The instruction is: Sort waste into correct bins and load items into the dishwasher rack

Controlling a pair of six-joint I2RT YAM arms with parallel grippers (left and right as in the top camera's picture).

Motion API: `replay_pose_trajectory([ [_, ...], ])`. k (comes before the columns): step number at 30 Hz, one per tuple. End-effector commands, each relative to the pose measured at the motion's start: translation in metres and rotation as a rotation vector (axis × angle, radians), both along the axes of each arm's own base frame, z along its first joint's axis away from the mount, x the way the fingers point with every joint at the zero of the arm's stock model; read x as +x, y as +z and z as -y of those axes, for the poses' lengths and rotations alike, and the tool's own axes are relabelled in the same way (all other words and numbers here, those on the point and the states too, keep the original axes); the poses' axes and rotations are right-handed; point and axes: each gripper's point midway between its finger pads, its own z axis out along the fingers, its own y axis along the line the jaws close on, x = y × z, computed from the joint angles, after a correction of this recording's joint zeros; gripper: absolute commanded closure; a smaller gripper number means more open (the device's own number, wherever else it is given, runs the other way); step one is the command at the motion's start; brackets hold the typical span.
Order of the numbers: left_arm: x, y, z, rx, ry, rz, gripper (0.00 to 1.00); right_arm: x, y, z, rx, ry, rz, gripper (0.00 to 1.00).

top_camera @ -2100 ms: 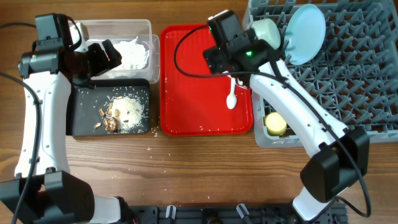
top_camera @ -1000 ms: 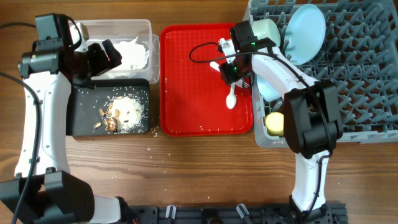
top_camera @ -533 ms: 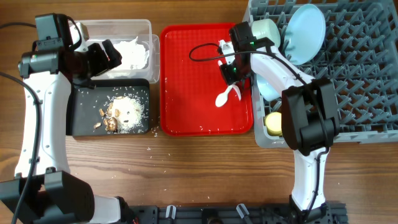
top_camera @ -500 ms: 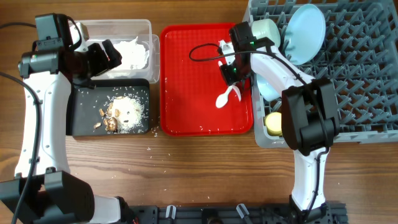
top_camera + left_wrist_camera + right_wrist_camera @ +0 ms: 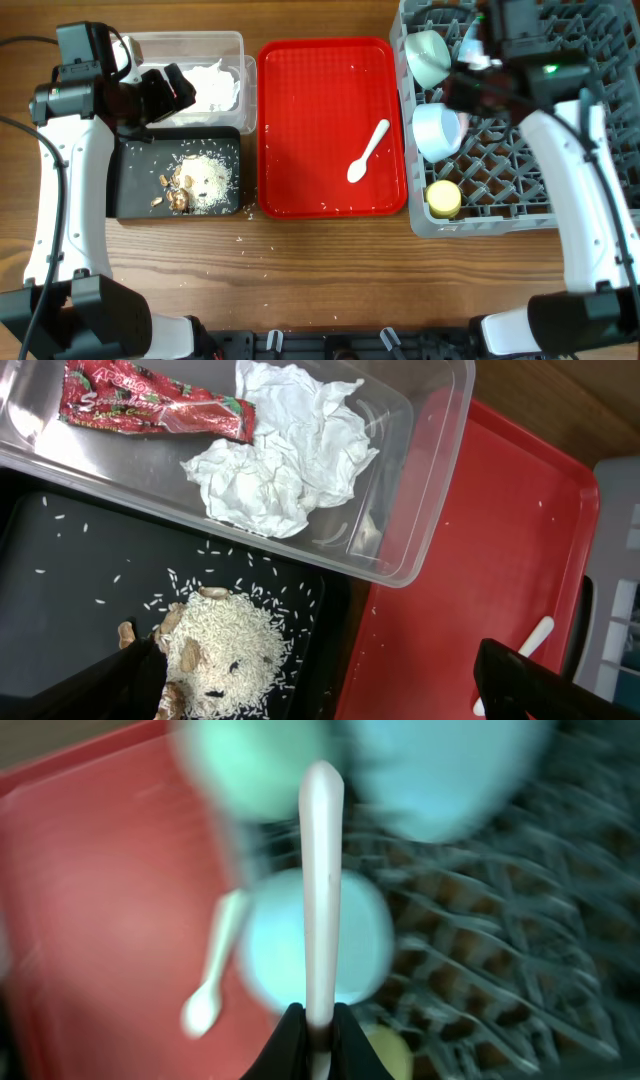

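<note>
One spoon (image 5: 368, 151) lay skewed on the tray (image 5: 300, 100); my right jaws, clenching the fork (image 5: 320, 870), had swung over the rack (image 5: 480, 172). One green bowl (image 5: 428, 55), one blue bowl (image 5: 437, 130) and one cup (image 5: 443, 198) sat racked; left jaws hung released.

Under the right pincer (image 5: 318, 1020) and its gripped white plastic fork (image 5: 320, 870), a pale blue bowl (image 5: 365, 945) and pale green bowl (image 5: 250, 765) crowd the grey pegged plastic rack (image 5: 500, 970); sideways, a flat red tray (image 5: 100, 900) lies open around one white plastic spoon (image 5: 222, 945).
</note>
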Motion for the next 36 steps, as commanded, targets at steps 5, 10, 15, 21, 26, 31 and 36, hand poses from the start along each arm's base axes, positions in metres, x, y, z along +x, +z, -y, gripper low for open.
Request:
replay_pose_trajectory([
  [5,-0.001,0.006,0.0,0.008,-0.009,0.019,0.0,-0.043,-0.082,0.078,0.122,-0.867,-0.137,0.96],
  [10,-0.001,0.006,-0.001,0.008,-0.009,0.019,0.0,-0.046,-0.113,0.072,0.175,-0.942,-0.148,0.27],
  [15,-0.001,0.006,0.0,0.008,-0.009,0.019,0.0,-0.032,-0.106,0.072,0.124,-0.711,-0.128,0.02],
  [21,-0.001,0.006,0.0,0.008,-0.009,0.019,0.0,0.0,-0.037,-0.013,0.264,0.044,0.07,0.11],
  [26,-0.001,0.006,0.0,0.008,-0.009,0.019,0.0,-0.014,-0.045,-0.105,0.285,0.148,0.042,0.11],
  [31,-0.001,0.006,0.0,0.008,-0.009,0.019,0.0,-0.032,-0.115,-0.151,0.32,0.018,-0.127,0.27],
  [36,-0.001,0.006,0.0,0.008,-0.009,0.019,0.0,-0.035,-0.184,-0.17,0.364,-0.011,-0.254,0.39],
])
